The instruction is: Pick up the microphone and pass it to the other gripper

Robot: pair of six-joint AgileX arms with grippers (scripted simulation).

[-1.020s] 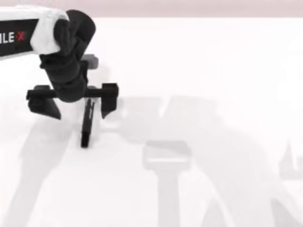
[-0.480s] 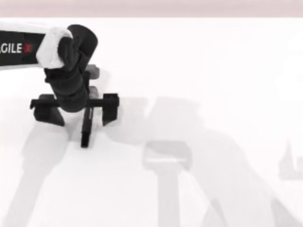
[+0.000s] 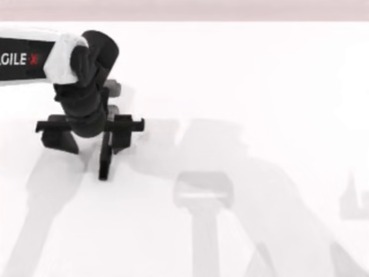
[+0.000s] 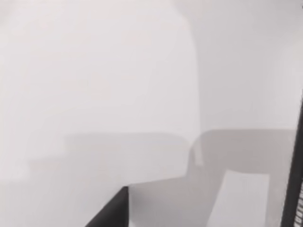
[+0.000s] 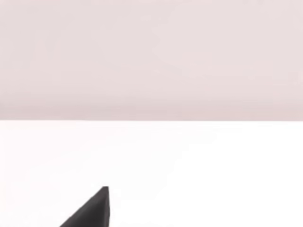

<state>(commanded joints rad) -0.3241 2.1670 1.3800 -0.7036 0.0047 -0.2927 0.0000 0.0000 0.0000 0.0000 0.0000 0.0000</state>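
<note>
The microphone lies on the white table at the top view's left. Its slim black handle (image 3: 104,158) points toward the near edge, and its grey head (image 3: 113,88) peeks out beside my left arm's wrist. My left gripper (image 3: 92,144) hangs over it, open, with one finger on each side of the handle; the finger (image 3: 123,131) on the handle's right stands close beside it. In the left wrist view a dark fingertip (image 4: 113,213) shows over the table. My right arm is out of the top view; its wrist view shows only one black fingertip (image 5: 97,210).
Grey shadows of both arms (image 3: 202,190) fall across the white table (image 3: 259,86). A pale pink wall (image 5: 151,56) runs behind the table's far edge.
My left gripper has dropped slightly over the microphone and its fingers have drawn closer together, the right-hand one moving in toward the handle. The microphone has not moved.
</note>
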